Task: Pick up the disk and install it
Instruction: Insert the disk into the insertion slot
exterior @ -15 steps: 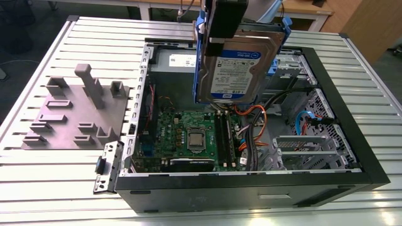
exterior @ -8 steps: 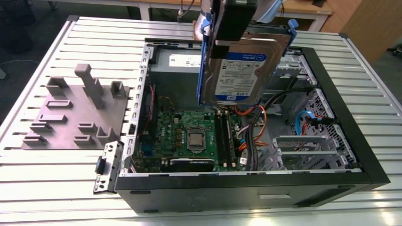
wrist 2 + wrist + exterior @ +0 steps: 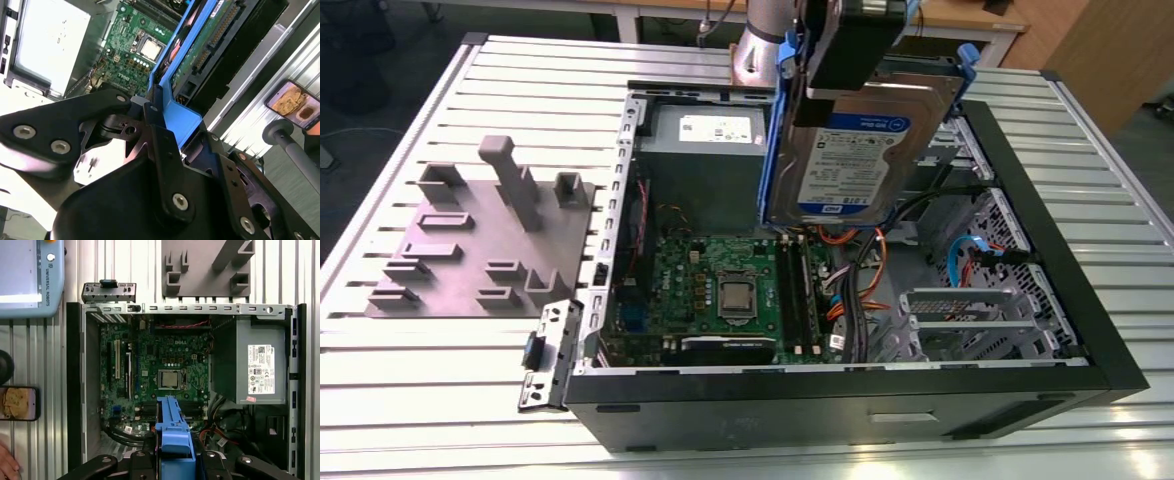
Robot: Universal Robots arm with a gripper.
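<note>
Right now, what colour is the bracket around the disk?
Blue; the bracket shows best in the second wrist view.

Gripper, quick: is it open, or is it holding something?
The gripper: jaws shut on the disk, holding it above the open computer case.

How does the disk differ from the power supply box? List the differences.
The disk hangs on edge in the gripper above the computer case; the power supply box sits mounted inside it. The disk wears a blue bracket; the power supply box is bare grey metal. Both are grey and carry a label.
</note>
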